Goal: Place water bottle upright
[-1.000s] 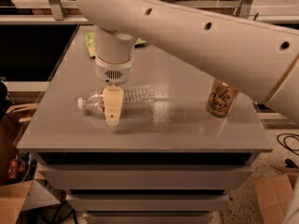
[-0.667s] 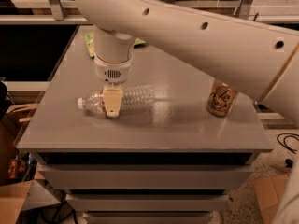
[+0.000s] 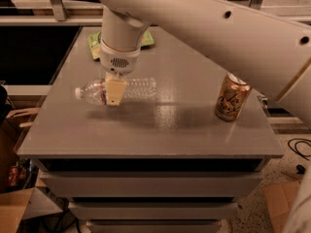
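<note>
Gripper holding clear, ribbed water bottle sideways

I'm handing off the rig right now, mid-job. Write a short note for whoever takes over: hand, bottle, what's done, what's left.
Hand: down at the water bottle, near its shoulder.
Water bottle: on its side in the gripper, just above the table, cap pointing left.
Gold can: upright at the right, apart from the bottle.
Done: hand has lifted the bottle.
Left: turn it upright, set it down.
</note>
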Controlling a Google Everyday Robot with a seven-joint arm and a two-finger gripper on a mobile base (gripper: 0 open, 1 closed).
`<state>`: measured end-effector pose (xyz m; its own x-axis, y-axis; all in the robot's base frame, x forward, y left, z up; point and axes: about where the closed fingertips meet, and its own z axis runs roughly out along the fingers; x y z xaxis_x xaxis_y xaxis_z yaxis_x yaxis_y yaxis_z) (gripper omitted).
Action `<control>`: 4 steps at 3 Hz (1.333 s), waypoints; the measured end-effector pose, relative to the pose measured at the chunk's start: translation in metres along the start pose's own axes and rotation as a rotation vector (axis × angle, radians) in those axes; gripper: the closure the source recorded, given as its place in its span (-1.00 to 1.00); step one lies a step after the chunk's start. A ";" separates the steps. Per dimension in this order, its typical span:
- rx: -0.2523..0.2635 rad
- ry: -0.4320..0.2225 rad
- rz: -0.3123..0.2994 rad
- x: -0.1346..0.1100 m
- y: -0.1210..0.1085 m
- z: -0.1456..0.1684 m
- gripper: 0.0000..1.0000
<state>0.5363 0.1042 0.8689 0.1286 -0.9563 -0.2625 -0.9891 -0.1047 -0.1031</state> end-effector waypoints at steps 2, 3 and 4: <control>0.022 -0.387 -0.094 -0.050 -0.005 -0.040 1.00; 0.028 -0.606 -0.069 -0.079 0.000 -0.051 1.00; 0.005 -0.781 -0.042 -0.105 0.005 -0.057 1.00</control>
<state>0.5134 0.1880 0.9507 0.1801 -0.4819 -0.8575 -0.9823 -0.1336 -0.1312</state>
